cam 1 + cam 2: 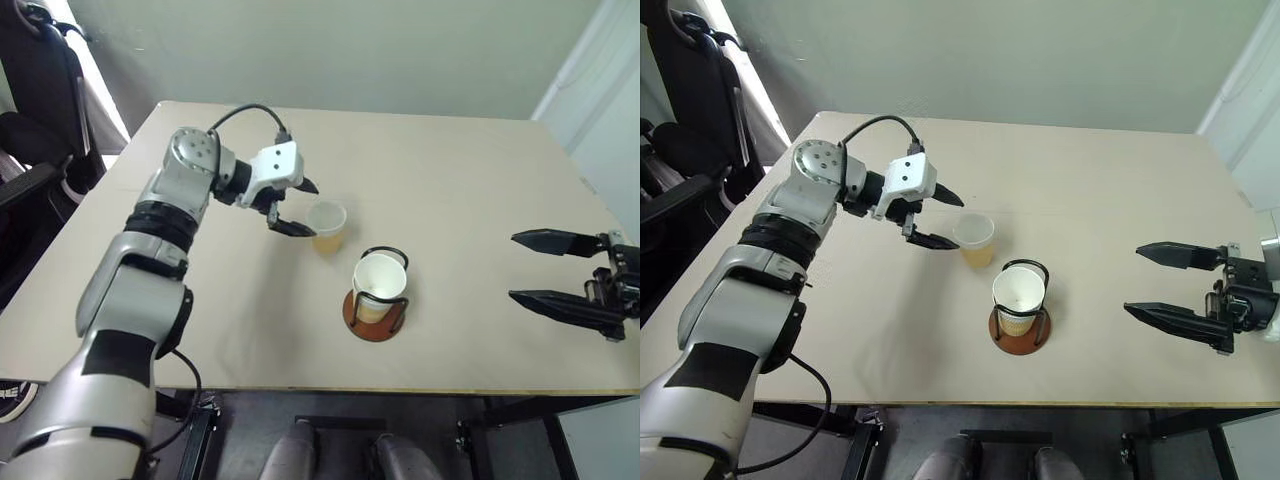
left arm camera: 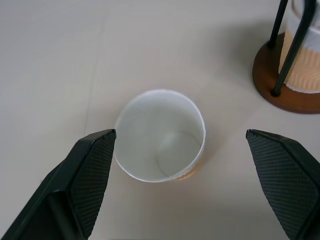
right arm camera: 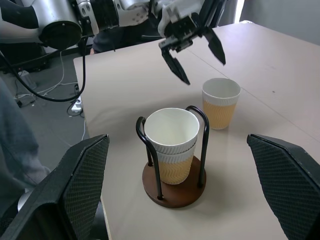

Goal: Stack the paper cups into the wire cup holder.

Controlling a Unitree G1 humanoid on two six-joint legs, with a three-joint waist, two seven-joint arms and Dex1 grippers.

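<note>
One loose paper cup [image 1: 327, 225] stands upright near the middle of the table, tan outside and white inside. My left gripper [image 1: 308, 208] hovers just to its left, open, its two fingers pointing at the cup without touching it. In the left wrist view the cup [image 2: 160, 135] sits between the spread fingertips. Slightly nearer and to the right stands the wire cup holder [image 1: 372, 325], with two nested paper cups [image 3: 171, 130] inside its black loops. My right gripper [image 1: 514, 266] hangs open and empty off to the right, well clear of the holder.
The tan table [image 1: 450, 160] has its front edge [image 1: 400, 390] close to me and its right edge below my right gripper. A black chair [image 1: 35, 110] stands beyond the table's left side.
</note>
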